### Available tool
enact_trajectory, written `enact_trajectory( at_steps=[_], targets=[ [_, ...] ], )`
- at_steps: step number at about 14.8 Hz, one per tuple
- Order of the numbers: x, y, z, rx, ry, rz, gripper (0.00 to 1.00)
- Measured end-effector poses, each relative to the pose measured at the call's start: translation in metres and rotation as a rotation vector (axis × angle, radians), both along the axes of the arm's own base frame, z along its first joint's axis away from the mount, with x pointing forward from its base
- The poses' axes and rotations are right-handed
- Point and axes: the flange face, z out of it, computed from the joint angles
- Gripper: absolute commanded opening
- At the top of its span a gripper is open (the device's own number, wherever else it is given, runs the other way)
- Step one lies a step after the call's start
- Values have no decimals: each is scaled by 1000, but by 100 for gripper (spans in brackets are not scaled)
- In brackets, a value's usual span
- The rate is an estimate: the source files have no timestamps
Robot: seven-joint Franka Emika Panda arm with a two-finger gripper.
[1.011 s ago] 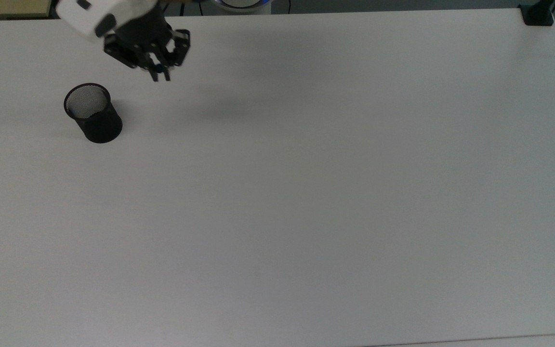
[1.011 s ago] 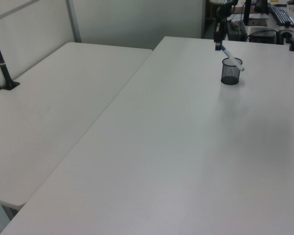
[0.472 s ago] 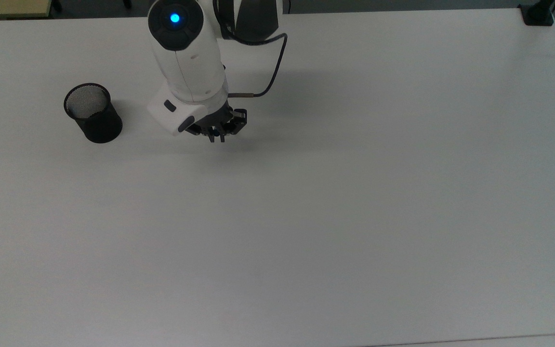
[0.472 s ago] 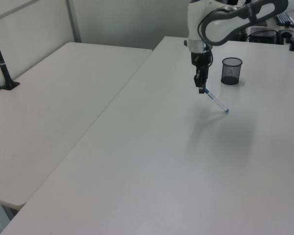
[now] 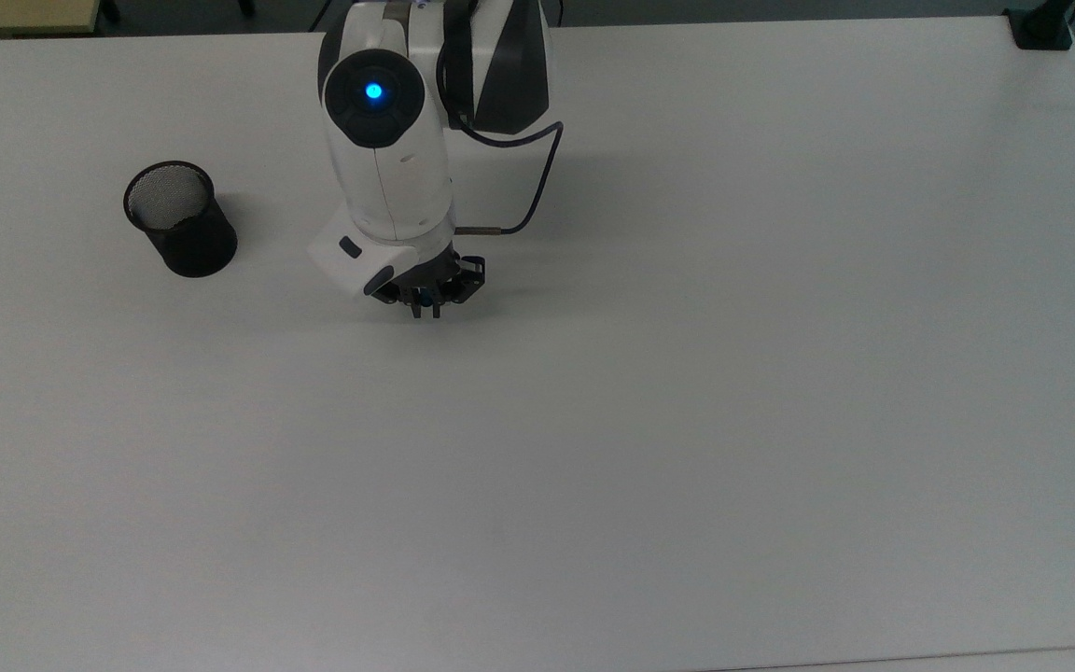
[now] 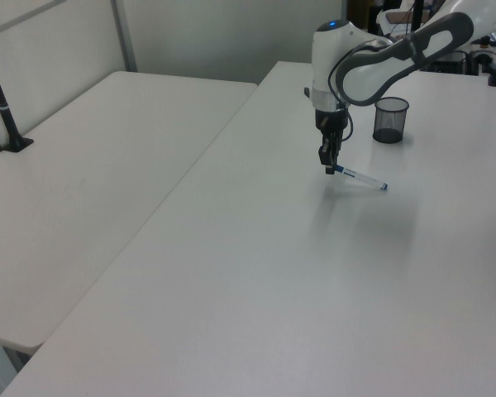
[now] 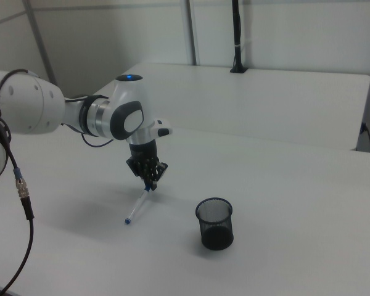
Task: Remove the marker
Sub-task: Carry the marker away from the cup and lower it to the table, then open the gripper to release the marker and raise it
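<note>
1. The marker (image 6: 360, 177) is slanting down from the gripper to the white table (image 6: 256, 273). In the left view its long axis is running from the capped end at the fingertips toward the left view's right, and its small blue end is resting on, or just above, the tabletop.
2. In the right view, the marker (image 7: 137, 206) is leaning the other way, its lower blue end pointing down toward the right view's left and its upper end rising to the gripper.
3. In the top view, only a speck of blue from the marker (image 5: 426, 300) is showing between the fingertips.
4. The gripper (image 6: 328, 169) is pointing straight down with its two fingers pinched together on the marker's upper, blue-capped end; it is also showing in the right view (image 7: 149, 183) and the top view (image 5: 425, 312).
5. The black mesh cup (image 5: 180, 219) is standing upright and well apart from the marker, toward the top view's left. In the left view the cup (image 6: 390, 120) is sitting beyond the arm, and in the right view it (image 7: 214, 223) is standing to the right view's right of the marker's lower end.
</note>
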Motion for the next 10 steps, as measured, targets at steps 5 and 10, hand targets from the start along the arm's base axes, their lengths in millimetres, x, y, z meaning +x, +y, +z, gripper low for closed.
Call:
enact_trajectory(
  at_steps=[5,10],
  targets=[
    [3,0,-15,1,-9,-4,76],
    [5,0,19,-2,-48,-41,100]
  ],
)
